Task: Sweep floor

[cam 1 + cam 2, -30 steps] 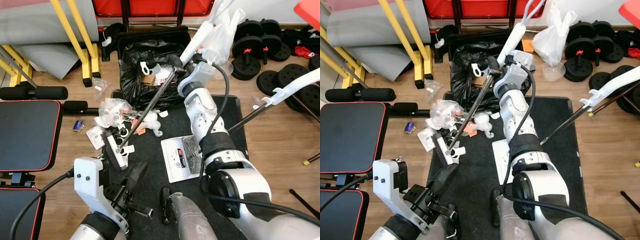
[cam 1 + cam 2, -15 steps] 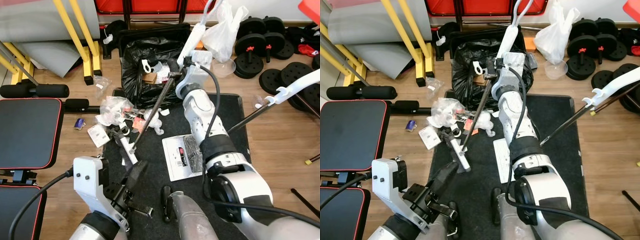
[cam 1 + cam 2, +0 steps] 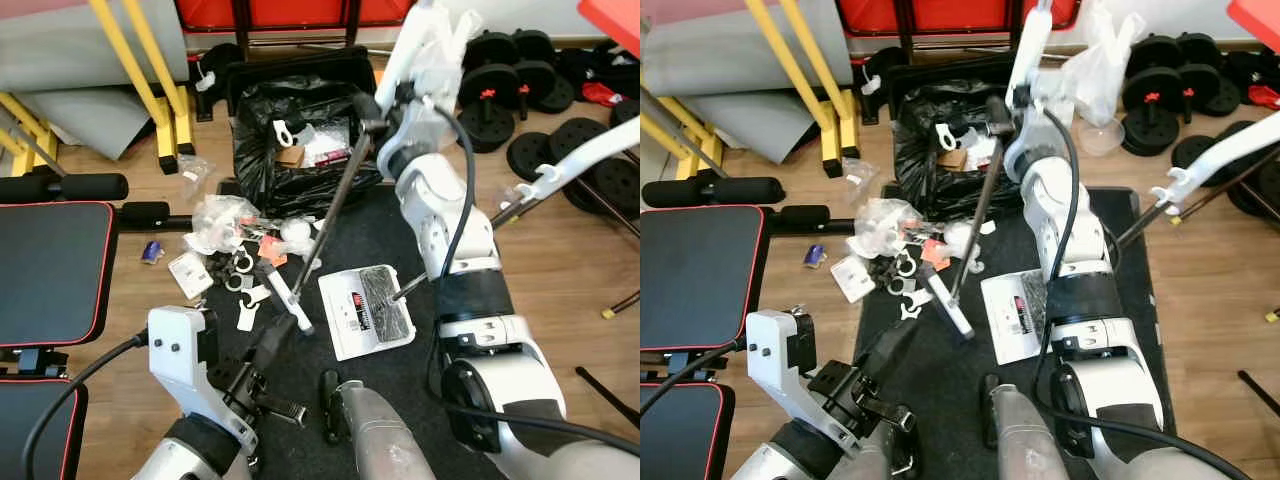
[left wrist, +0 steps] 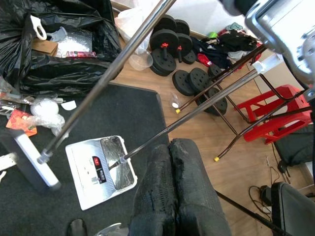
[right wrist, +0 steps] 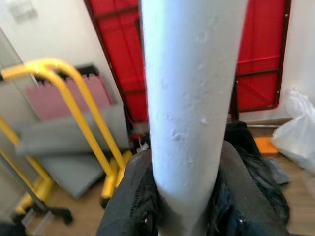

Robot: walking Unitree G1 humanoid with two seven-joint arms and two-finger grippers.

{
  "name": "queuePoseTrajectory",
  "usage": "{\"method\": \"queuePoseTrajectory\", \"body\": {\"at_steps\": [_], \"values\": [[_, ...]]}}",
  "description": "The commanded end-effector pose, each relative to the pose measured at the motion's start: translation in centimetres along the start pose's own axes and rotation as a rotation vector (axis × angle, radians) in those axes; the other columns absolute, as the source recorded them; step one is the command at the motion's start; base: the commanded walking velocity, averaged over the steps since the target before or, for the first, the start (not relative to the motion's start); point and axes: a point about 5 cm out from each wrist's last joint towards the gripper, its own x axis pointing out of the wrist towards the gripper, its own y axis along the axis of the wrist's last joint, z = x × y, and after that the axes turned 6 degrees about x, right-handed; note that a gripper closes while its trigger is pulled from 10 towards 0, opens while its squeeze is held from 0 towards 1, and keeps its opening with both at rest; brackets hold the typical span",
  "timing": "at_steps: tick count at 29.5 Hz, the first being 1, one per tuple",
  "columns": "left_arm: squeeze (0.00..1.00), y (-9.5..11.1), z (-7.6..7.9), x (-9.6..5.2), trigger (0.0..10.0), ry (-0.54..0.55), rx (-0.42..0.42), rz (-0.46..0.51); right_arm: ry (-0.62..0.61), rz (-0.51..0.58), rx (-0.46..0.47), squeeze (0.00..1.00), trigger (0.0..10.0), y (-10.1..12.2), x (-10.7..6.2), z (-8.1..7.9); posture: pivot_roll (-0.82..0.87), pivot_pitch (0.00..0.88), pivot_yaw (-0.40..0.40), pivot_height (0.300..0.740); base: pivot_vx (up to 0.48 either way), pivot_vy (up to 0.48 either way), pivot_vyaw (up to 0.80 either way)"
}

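Left eye view: the broom (image 3: pixel 325 235) head has slid rightward across the black mat (image 3: pixel 380 230) since a second ago, nearer the dustpan (image 3: pixel 366 311). Right gripper (image 3: pixel 366 108) fingers clamp the white handle. Left gripper (image 4: pixel 172 196) fingers appear pressed together, holding nothing, below the broom head. Litter (image 3: pixel 228 225) lies left.

A home gym, by the look of it. Black weight plates (image 3: pixel 545 150) lie on the wooden floor (image 3: pixel 560 250). A padded workout bench (image 3: pixel 50 270) stands beside yellow frames (image 3: pixel 160 90).
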Motion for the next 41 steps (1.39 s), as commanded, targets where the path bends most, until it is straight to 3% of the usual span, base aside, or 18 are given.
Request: {"method": "queuePoseTrajectory", "body": {"at_steps": [1,5,8,15,19,21,22,24,27,34,41], "values": [[0.0,-0.6,0.0,-0.2,10.0,0.002,-0.014,-0.028,0.061,0.067,0.173,0.0,10.0,1.7,0.2,-1.3,-0.02,0.341,-0.085,0.74,0.0,0.0,0.0],[0.0,-0.6,0.1,-0.2,10.0,0.002,-0.016,-0.028,0.06,0.054,0.227,0.0,10.0,1.5,0.4,-1.5,-0.02,0.339,-0.086,0.74,0.0,0.0,0.0],[0.0,-0.6,0.2,-0.4,10.0,0.001,-0.019,-0.03,0.036,-0.021,0.287,0.0,10.0,-1.0,0.8,-1.8,-0.01,0.343,-0.09,0.74,0.0,0.0,0.0],[0.0,-0.5,0.7,-0.8,10.0,0.001,-0.026,-0.033,-0.004,-0.088,0.297,0.0,10.0,-5.2,0.9,-1.6,0.01,0.356,-0.089,0.74,0.0,0.0,0.0],[0.0,-0.3,0.9,-1.1,10.0,0.001,-0.03,-0.035,-0.016,-0.089,0.244,0.0,10.0,-6.6,0.6,-1.5,0.01,0.369,-0.091,0.74,0.0,0.0,0.0],[0.0,-0.2,1.1,-1.2,10.0,-0.002,-0.033,-0.036,-0.007,-0.12,0.086,0.0,10.0,-8.1,0.2,-2.1,0.02,0.386,-0.091,0.74,0.0,0.0,0.0],[0.0,-0.2,1.1,-1.2,10.0,-0.002,-0.033,-0.036,-0.007,-0.12,0.086,0.0,10.0,-8.1,0.2,-2.1,0.02,0.386,-0.091,0.74,0.0,0.0,0.0],[0.0,-0.1,1.2,-1.3,10.0,-0.002,-0.035,-0.036,0.039,-0.115,-0.004,0.0,10.0,-8.5,0.0,-2.8,0.02,0.388,-0.091,0.74,0.0,0.0,0.0],[0.0,-0.1,1.2,-1.2,10.0,-0.001,-0.037,-0.035,0.061,-0.097,-0.03,0.0,10.0,-8.2,0.1,-3.0,0.01,0.388,-0.091,0.74,0.0,0.0,0.0],[0.0,-0.2,0.9,-1.0,10.0,0.001,-0.036,-0.033,0.01,-0.083,-0.122,0.0,10.0,-6.8,1.1,-1.6,0.0,0.379,-0.091,0.74,0.0,0.0,0.0],[0.0,-0.4,0.6,-0.7,10.0,0.005,-0.035,-0.029,-0.064,-0.173,-0.174,0.0,10.0,-6.2,1.2,-0.1,-0.03,0.361,-0.093,0.74,0.0,0.0,0.0]]}}
